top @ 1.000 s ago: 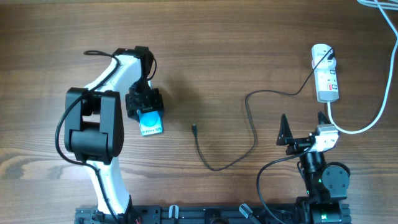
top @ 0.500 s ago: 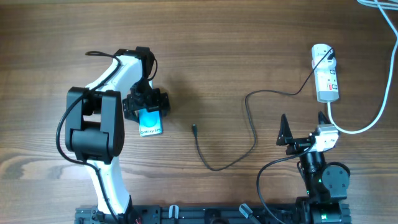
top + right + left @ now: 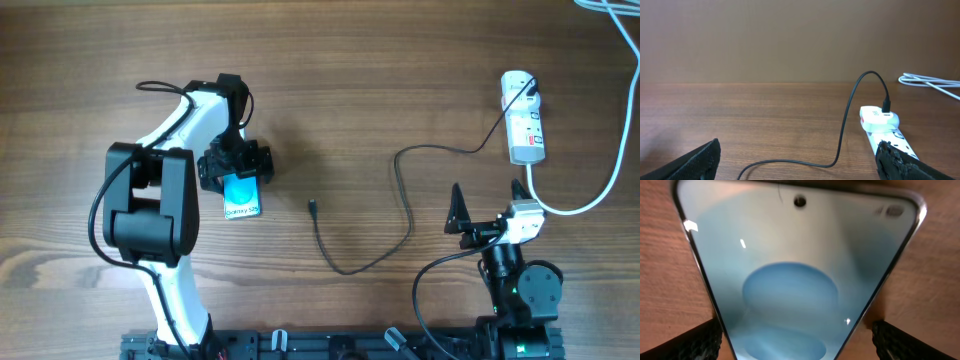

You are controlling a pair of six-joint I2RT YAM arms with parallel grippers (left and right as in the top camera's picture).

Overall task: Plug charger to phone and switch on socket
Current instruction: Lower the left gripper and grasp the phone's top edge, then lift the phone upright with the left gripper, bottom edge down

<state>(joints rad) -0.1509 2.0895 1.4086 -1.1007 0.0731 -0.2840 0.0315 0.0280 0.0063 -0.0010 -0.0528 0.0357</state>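
Fingers of the left arm are spread wide left of the frame's middle in the overhead view, one on each side of the upper end of the phone. They grip nothing. The phone lies flat on the wooden surface, screen up. In the left wrist view its blue screen fills the frame, and the dark fingers sit in the two lower corners. A sliver of wood shows between the right-hand one and the phone's edge.

The right arm's fingers are parted wide at the lower right and hold nothing. In the right wrist view they sit in the bottom corners.

The black charger cable is plugged into the white power strip at the upper right. It loops down across the middle of the surface and ends in a small tip that lies free, well to the right of the phone. The right wrist view shows the cable arching up into the strip. A thick white cord curves off along the right edge.
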